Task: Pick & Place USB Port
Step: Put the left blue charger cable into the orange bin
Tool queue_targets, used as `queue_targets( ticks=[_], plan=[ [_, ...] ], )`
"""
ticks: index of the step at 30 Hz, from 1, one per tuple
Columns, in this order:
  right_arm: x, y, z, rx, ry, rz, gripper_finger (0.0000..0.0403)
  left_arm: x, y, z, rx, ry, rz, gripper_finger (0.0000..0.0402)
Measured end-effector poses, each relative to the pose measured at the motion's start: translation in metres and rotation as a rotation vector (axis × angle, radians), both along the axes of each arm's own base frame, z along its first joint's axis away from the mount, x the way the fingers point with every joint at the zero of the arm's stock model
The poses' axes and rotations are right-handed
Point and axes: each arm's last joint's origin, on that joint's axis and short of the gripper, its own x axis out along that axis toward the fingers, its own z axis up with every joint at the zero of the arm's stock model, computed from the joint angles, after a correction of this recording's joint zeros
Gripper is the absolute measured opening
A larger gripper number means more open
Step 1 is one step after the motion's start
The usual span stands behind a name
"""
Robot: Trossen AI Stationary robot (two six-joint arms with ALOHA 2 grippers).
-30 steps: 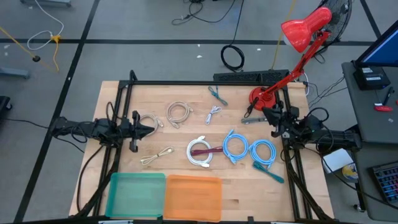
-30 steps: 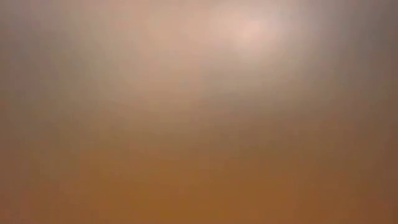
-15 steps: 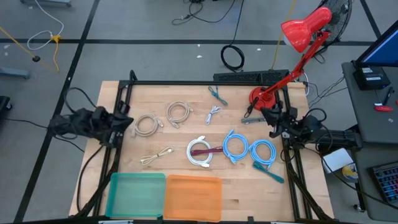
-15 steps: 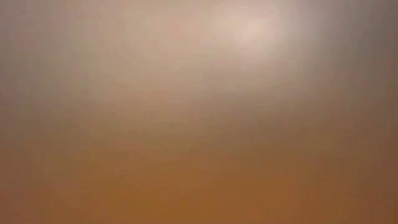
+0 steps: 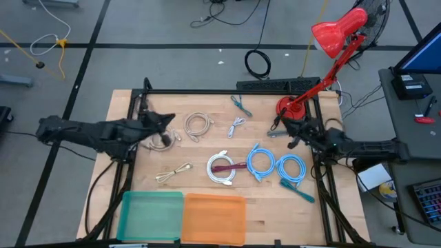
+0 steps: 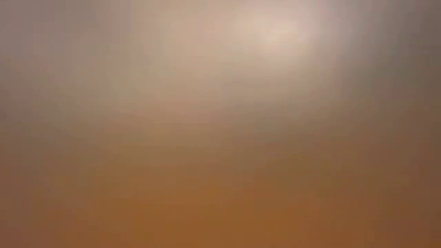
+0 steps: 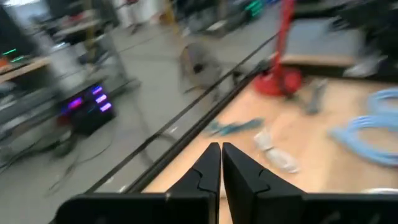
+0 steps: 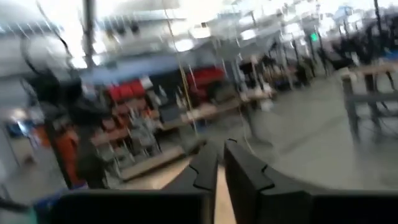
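Observation:
Several coiled cables lie flat on the wooden table: two beige coils point(image 5: 198, 125) point(image 5: 162, 140), a white coil point(image 5: 222, 167) and two blue coils point(image 5: 261, 162) point(image 5: 291, 167). Small loose cables lie around them. My left gripper point(image 5: 167, 120) point(image 7: 221, 149) is shut and hovers near the far side of the left beige coil, pointing toward the table's right. My right gripper point(image 5: 289, 131) point(image 8: 222, 152) is slightly open, raised beside the red lamp's base point(image 5: 288, 107). The low view shows only blur.
A green bin point(image 5: 151, 215) and an orange bin point(image 5: 213, 218) sit at the near edge. The red desk lamp point(image 5: 334, 34) stands at the far right corner. A black frame rail point(image 5: 227, 91) runs along the far edge. Small teal cables point(image 5: 240, 105) point(image 5: 298, 189) lie loose.
My left arm first drew back toward the table's left edge, then swung out again and now reaches farther right and toward the far edge, past the left beige coil. My right gripper has moved toward the table's left, closer to the lamp base. The cables have stayed put.

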Motion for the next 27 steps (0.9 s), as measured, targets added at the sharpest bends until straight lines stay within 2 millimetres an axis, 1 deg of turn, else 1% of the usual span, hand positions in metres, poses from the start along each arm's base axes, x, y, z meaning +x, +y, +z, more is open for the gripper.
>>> queue_targets(
  ticks=[2, 3, 8, 13, 17, 22, 24, 27],
  plan=[
    [0.007, -0.001, -0.007, 0.024, 0.078, -0.002, 0.0060, 0.008, 0.006, -0.006, -0.008, 0.030, 0.044, 0.0021],
    [0.010, -0.002, -0.007, 0.037, 0.105, -0.003, 0.0074, 0.011, 0.009, -0.007, -0.018, 0.029, 0.056, 0.0021],
    [0.031, -0.009, 0.005, 0.068, 0.195, -0.037, 0.0144, 0.017, 0.020, -0.014, -0.090, 0.047, 0.051, 0.0021],
    [0.061, -0.022, 0.018, 0.086, 0.293, -0.092, 0.0189, 0.016, 0.024, -0.018, -0.146, 0.071, 0.025, 0.0021],
    [0.094, -0.038, 0.023, 0.096, 0.447, -0.139, 0.0206, 0.014, 0.023, -0.021, -0.176, 0.097, 0.007, 0.0021],
    [0.136, -0.066, 0.026, 0.125, 0.593, -0.201, 0.0212, 0.013, 0.022, -0.025, -0.213, 0.129, -0.035, 0.0021],
    [0.150, -0.078, 0.023, 0.137, 0.651, -0.227, 0.0212, 0.013, 0.021, -0.027, -0.232, 0.143, -0.047, 0.0021],
    [0.166, -0.098, 0.021, 0.163, 0.691, -0.271, 0.0211, 0.012, 0.020, -0.029, -0.254, 0.162, -0.063, 0.0021]
  ],
)
